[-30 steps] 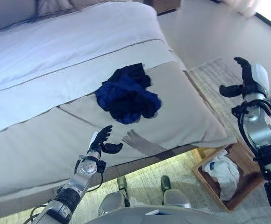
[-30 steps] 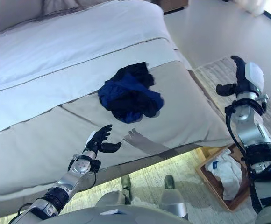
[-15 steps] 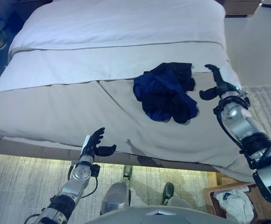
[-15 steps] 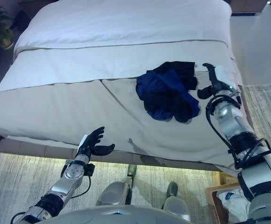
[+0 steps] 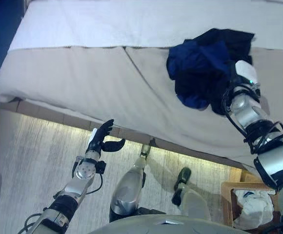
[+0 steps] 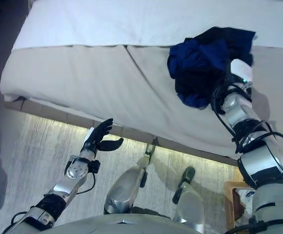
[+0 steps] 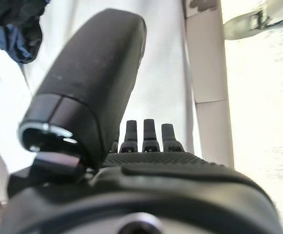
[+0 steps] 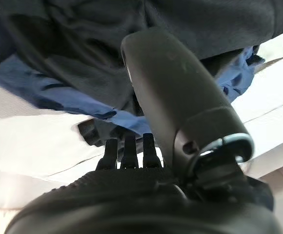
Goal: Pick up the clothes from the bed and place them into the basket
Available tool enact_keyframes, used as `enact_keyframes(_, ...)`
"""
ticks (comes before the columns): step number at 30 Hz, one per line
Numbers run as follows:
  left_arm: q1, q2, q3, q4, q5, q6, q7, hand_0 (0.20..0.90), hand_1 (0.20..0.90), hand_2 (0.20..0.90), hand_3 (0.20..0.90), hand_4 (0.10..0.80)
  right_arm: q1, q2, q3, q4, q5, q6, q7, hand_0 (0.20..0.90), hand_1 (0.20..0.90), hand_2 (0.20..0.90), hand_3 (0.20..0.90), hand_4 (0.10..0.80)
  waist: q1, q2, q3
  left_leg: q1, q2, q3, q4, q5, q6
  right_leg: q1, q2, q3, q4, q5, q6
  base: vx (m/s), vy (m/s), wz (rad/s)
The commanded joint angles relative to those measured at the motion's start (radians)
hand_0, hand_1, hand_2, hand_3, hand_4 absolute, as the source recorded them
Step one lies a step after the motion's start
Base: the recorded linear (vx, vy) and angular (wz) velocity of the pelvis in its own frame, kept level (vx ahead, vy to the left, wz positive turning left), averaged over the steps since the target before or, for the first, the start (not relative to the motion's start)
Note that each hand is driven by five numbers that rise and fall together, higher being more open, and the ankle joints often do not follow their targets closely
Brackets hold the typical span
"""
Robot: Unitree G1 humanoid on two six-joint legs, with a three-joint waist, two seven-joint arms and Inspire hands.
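Note:
A crumpled pile of dark blue and black clothes (image 5: 200, 63) lies on the beige bedspread of the bed (image 5: 83, 78), near its right side. My right hand (image 5: 243, 78) is moving above the pile's right edge. In the right wrist view its fingers (image 8: 127, 148) are straight and reach over the blue cloth (image 8: 58, 58), with the thumb held out and nothing pinched. My left hand (image 5: 101, 141) hangs open in front of the bed's edge, above the floor, holding nothing. The wooden basket (image 5: 228, 187) stands on the floor at the lower right.
A white garment (image 5: 256, 204) lies in the basket. White bedding (image 5: 131, 19) covers the far part of the bed. A lit strip runs under the bed frame (image 5: 73, 122), with a pale rug (image 5: 29, 165) below it.
The camera has swung, shifting the whole picture. My right hand has gone from beside the pile to above its right edge. My left hand stays open.

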Motion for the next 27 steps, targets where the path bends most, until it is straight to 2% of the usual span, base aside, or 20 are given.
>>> enact_keyframes(1,-0.024,0.053,-0.016,-0.108,-0.016,-0.102,0.032,0.9,0.9,0.9,0.9,0.8,-0.227,-0.107,0.083,-0.066,0.013,-0.006,-0.113,0.9,0.9,0.9,0.9,0.8,0.035,-0.036,0.002,0.016,-0.078,-0.023,0.127,-0.195,0.045,-0.083,0.004,0.001,0.076,0.018,-0.096,-0.015,-0.012,0.18)
enact_keyframes(9,-0.027,0.066,-0.036,-0.16,-0.029,-0.134,0.053,0.9,0.9,0.9,0.9,0.8,-0.349,-0.137,0.127,-0.046,0.036,0.067,-0.101,0.9,0.9,0.9,0.9,0.8,0.049,-0.028,0.027,-0.108,-0.094,-0.014,0.19,-0.188,0.057,-0.212,-0.01,-0.008,0.164,0.008,-0.091,0.0,0.004,0.13)
enact_keyframes(11,-0.027,0.07,-0.04,-0.175,-0.034,-0.136,0.058,0.9,0.9,0.9,0.9,0.8,-0.355,-0.141,0.133,-0.049,0.049,0.074,-0.093,0.9,0.9,0.9,0.9,0.8,0.05,-0.029,0.027,-0.14,-0.096,-0.01,0.211,-0.192,0.06,-0.246,-0.013,-0.008,0.187,0.005,-0.091,0.053,-0.007,0.06)
enact_keyframes(12,-0.022,0.071,-0.044,-0.184,-0.038,-0.131,0.062,0.9,0.9,0.9,0.9,0.8,-0.348,-0.137,0.131,-0.051,0.053,0.079,-0.077,0.9,0.9,0.9,0.9,0.8,0.049,-0.034,0.027,-0.144,-0.096,-0.006,0.226,-0.22,0.059,-0.256,-0.013,0.007,0.21,-0.025,-0.083,0.1,-0.042,0.06)
enact_keyframes(13,-0.023,0.072,-0.047,-0.189,-0.039,-0.127,0.064,0.9,0.9,0.9,0.9,0.8,-0.348,-0.133,0.133,-0.053,0.048,0.085,-0.073,0.9,0.9,0.9,0.9,0.8,0.049,-0.035,0.027,-0.155,-0.096,-0.005,0.232,-0.221,0.061,-0.266,-0.012,0.009,0.214,-0.024,-0.083,0.101,-0.048,0.09)
enact_keyframes(19,-0.034,0.071,-0.062,-0.19,-0.042,-0.13,0.07,0.9,0.9,0.9,0.9,0.8,-0.353,-0.109,0.157,-0.041,0.008,0.092,-0.037,0.9,0.9,0.9,0.9,0.8,0.049,-0.037,0.027,-0.188,-0.092,0.005,0.238,-0.219,0.068,-0.306,-0.005,0.018,0.228,-0.023,-0.08,-0.015,0.002,-0.03)
enact_keyframes(20,-0.04,0.072,-0.062,-0.191,-0.041,-0.131,0.07,0.9,0.9,0.9,0.9,0.8,-0.358,-0.111,0.155,-0.037,0.013,0.091,-0.039,0.9,0.9,0.9,0.9,0.8,0.05,-0.034,0.027,-0.211,-0.092,0.005,0.238,-0.194,0.07,-0.323,-0.005,0.006,0.219,0.004,-0.087,-0.001,-0.004,-0.06)
enact_keyframes(21,-0.034,0.072,-0.065,-0.189,-0.043,-0.134,0.07,0.9,0.9,0.9,0.9,0.8,-0.354,-0.108,0.157,-0.029,0.02,0.093,-0.039,0.9,0.9,0.9,0.9,0.8,0.05,-0.036,0.027,-0.192,-0.091,0.008,0.24,-0.22,0.067,-0.31,-0.005,0.019,0.231,-0.026,-0.08,-0.002,-0.006,-0.04)
enact_keyframes(23,-0.032,0.074,-0.064,-0.192,-0.044,-0.143,0.073,0.9,0.9,0.9,0.9,0.8,-0.36,-0.104,0.148,-0.008,0.04,0.119,-0.039,0.756,0.756,0.756,0.733,0.633,0.053,-0.034,0.027,-0.209,-0.091,0.013,0.246,-0.219,0.067,-0.326,-0.006,0.018,0.24,-0.028,-0.078,0.026,-0.028,-0.07)
enact_keyframes(24,-0.031,0.078,-0.063,-0.198,-0.046,-0.147,0.076,0.9,0.9,0.9,0.9,0.8,-0.367,-0.105,0.144,0.004,0.049,0.135,-0.037,0.585,0.585,0.585,0.532,0.432,0.055,-0.032,0.027,-0.221,-0.093,0.014,0.252,-0.218,0.067,-0.338,-0.007,0.017,0.249,-0.03,-0.078,-0.03,-0.013,-0.05)
enact_keyframes(26,-0.029,0.083,-0.059,-0.214,-0.05,-0.144,0.081,0.9,0.9,0.9,0.9,0.8,-0.379,-0.108,0.136,0.027,0.046,0.173,-0.022,0.554,0.554,0.554,0.496,0.396,0.058,-0.029,0.027,-0.242,-0.095,0.017,0.261,-0.218,0.066,-0.36,-0.011,0.015,0.266,-0.034,-0.076,-0.037,-0.014,-0.02)
enact_keyframes(27,-0.026,0.085,-0.061,-0.223,-0.051,-0.148,0.086,0.9,0.9,0.9,0.9,0.8,-0.391,-0.109,0.14,0.056,0.032,0.192,-0.013,0.42,0.42,0.42,0.34,0.24,0.062,-0.026,0.027,-0.255,-0.096,0.02,0.265,-0.215,0.067,-0.375,-0.013,0.012,0.276,-0.036,-0.076,-0.031,-0.014,0.02)
